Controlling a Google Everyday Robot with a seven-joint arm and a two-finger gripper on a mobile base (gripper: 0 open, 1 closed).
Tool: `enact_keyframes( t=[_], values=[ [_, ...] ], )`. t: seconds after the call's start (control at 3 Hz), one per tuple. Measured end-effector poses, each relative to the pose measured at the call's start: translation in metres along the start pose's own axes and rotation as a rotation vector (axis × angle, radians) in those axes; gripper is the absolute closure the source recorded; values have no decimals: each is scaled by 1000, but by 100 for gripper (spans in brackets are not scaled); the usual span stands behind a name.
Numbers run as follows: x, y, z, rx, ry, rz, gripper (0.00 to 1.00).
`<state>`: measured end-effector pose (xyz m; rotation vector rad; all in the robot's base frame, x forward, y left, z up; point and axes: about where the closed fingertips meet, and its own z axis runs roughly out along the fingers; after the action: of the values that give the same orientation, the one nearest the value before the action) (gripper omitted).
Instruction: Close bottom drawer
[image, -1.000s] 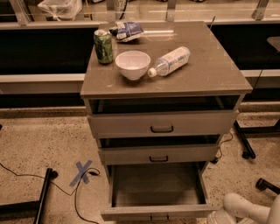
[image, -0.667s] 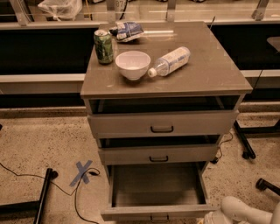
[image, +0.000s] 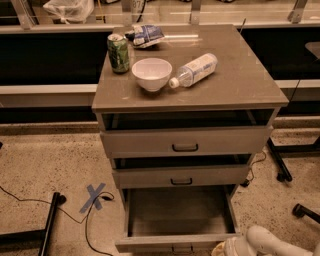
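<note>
bottom drawer is shown pulled far out at the base of the cabinet. gripper is seen low, beside the drawer's front right corner; its state cannot be told.

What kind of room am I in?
Probably a lab or workshop: speckled floor with a blue tape X and loose cables, long benches behind the cabinet. The gripper is low right, beside the open bottom drawer.

Speckled beige floor; blue tape cross; black stand leg; pale ledge behind. Claw bottom right, low.
</note>
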<state>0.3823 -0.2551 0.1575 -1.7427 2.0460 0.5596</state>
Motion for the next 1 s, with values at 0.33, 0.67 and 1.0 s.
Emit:
enact_keyframes(
  t=[0.33,0.67,1.0],
  values=[
    [-2,-22,7,63,-18,-19,100],
    [-7,-43,9,113,-39,-30,100],
    [-16,-65,9,149,-67,-37,100]
  ],
)
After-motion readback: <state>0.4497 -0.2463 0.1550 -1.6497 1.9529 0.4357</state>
